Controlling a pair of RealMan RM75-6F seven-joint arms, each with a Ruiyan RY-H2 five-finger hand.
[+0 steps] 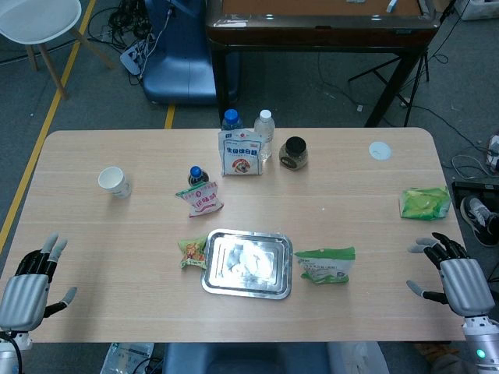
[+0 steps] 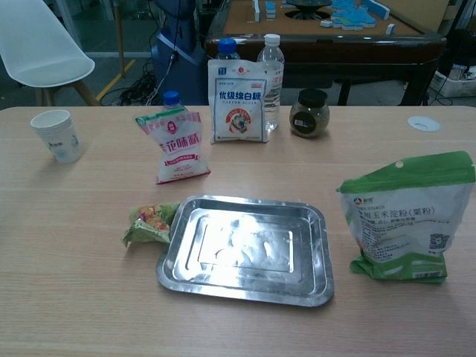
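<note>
Left hand (image 1: 25, 290) at the near left corner of the bench (image 1: 93, 234), about 8 o'clock from the tray; fingers (image 1: 51, 247) spread, released, holding nothing. Right hand (image 1: 456, 279) at the near right edge, about 4 o'clock; fingers (image 1: 441, 248) apart, released, empty. Neither hand shows in the chest view.

Metal tray (image 1: 247, 262) lies flat near centre, nothing in it. Small green snack packet (image 1: 191, 252) touches its rim at 9 o'clock. Green-and-white pouch (image 1: 326, 265) stands just beside it at 3 o'clock.

Farther out: pink-and-white bag (image 1: 201, 198) with a blue-capped bottle (image 1: 195, 174) behind it; paper cup (image 1: 115, 182) at 10 o'clock; green bag (image 1: 425, 202) at 2 o'clock near the right edge.

Far row at 12 o'clock: white bag (image 1: 240, 153), two bottles behind it, dark-lidded jar (image 1: 294, 153). White disc (image 1: 380, 150) at the far right.
</note>
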